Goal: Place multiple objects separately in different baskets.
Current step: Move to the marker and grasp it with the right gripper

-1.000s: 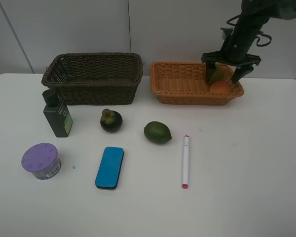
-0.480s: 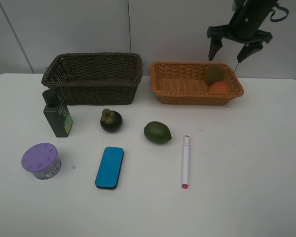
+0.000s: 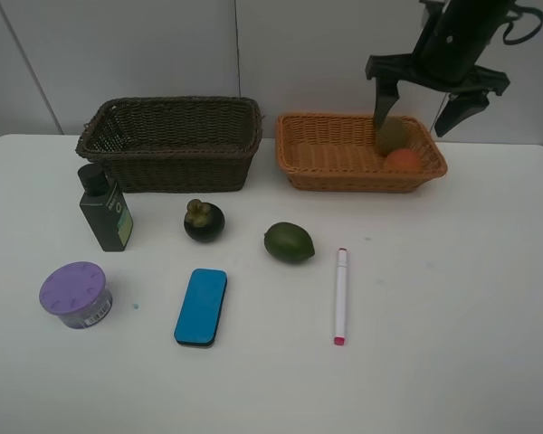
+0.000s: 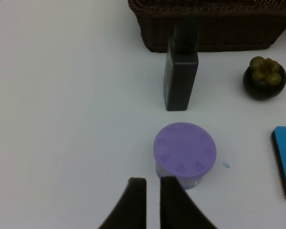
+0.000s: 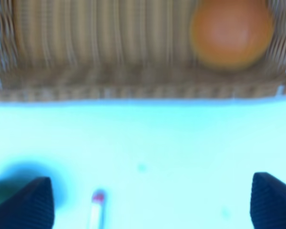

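Note:
The brown kiwi (image 3: 392,136) and orange-red peach (image 3: 403,160) lie in the right end of the orange-tan basket (image 3: 330,154). My right gripper (image 3: 422,102) hangs open and empty above them. The right wrist view shows the peach (image 5: 231,31), the marker tip (image 5: 97,206) and the wide-apart fingers (image 5: 28,205). The dark brown basket (image 3: 172,143) holds nothing I can see. On the table lie the dark green bottle (image 3: 106,210), mangosteen (image 3: 204,221), green oval fruit (image 3: 289,242), white marker (image 3: 340,296), blue eraser (image 3: 201,306) and purple-lidded tub (image 3: 75,294). My left gripper (image 4: 152,183) is shut beside the tub (image 4: 185,150).
The left wrist view also shows the bottle (image 4: 181,76), the mangosteen (image 4: 264,78), an edge of the eraser (image 4: 285,160) and the dark basket's wall (image 4: 209,28). A white wall stands behind the baskets. The left arm is out of the exterior view.
My right gripper has let go of the kiwi in the orange-tan basket and risen above it with its jaws wide open. Nothing else has moved.

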### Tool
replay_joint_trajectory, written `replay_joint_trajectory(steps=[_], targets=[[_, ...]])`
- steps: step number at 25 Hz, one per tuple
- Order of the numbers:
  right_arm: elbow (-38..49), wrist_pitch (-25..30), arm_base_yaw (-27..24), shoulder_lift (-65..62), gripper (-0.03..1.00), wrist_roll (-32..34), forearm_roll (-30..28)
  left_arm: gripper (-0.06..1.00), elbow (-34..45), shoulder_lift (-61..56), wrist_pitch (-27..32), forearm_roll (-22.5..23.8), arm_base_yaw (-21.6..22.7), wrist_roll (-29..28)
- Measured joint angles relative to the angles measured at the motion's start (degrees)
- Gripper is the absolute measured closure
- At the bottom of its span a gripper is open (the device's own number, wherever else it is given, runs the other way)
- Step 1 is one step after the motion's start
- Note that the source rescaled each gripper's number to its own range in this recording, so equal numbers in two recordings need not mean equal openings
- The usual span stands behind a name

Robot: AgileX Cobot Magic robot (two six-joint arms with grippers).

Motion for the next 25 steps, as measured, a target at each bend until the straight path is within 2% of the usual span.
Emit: replay_joint_trajectory(steps=[4,7,11,18,25], targets=[[9.3,0.0,3.8,-2.3,-0.03,3.5,0.7,0.94,0.0,0.0,0.0,0.0,0.0,0.0],[15.5,-1.0,6.2,-2.4,-0.03,5.2,3.9,0.94,0.0,0.0,0.0,0.0,0.0,-0.3],[21.7,-6.8,8.7,-2.4,-0.03,5.6,7.1,0.94,0.0,0.0,0.0,0.0,0.0,0.0],[28.2,-14.7,13.8,-2.5,-0.03,7.7,8.2,0.94,0.0,0.0,0.0,0.0,0.0,-0.3],[34.5,-22.7,14.4,-2.5,-0.03,9.8,8.7,0.94,0.0,0.0,0.0,0.0,0.0,0.0]])
